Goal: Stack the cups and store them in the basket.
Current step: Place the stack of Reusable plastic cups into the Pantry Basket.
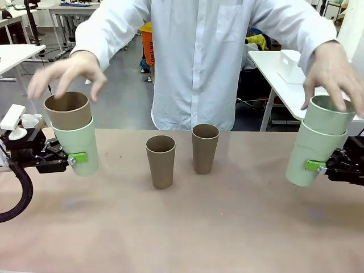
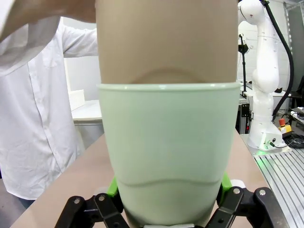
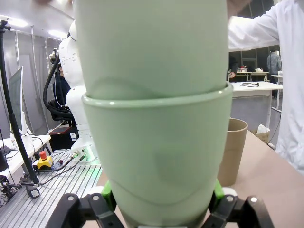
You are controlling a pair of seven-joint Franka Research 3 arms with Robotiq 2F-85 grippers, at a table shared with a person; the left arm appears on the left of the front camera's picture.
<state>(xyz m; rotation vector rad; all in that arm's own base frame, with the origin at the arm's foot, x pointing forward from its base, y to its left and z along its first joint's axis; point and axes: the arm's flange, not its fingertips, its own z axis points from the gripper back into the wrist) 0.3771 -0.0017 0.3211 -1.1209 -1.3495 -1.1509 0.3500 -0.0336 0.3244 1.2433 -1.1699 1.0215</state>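
My left gripper (image 1: 78, 158) is shut on a mint green cup (image 1: 78, 145) held upright above the table at the left. A brown cup (image 1: 68, 110) sits nested in it, and a person's hand (image 1: 68, 71) hovers just over it. In the left wrist view the green pads (image 2: 113, 187) clamp the mint cup (image 2: 168, 156) with the brown cup (image 2: 166, 38) inside. At the right, my right gripper (image 1: 313, 166) is shut on another mint cup (image 1: 310, 153), slightly tilted, with a second mint cup (image 1: 329, 114) nested in it under the person's other hand (image 1: 335, 71). Two brown cups (image 1: 161, 161) (image 1: 205, 148) stand upright mid-table. The basket is out of view.
The person in a white shirt (image 1: 199, 57) stands at the far edge, arms spread over both stacks. The pinkish-brown tabletop (image 1: 187, 227) has bare room in front of the two standing cups. A white box (image 1: 293, 65) sits on a side table behind.
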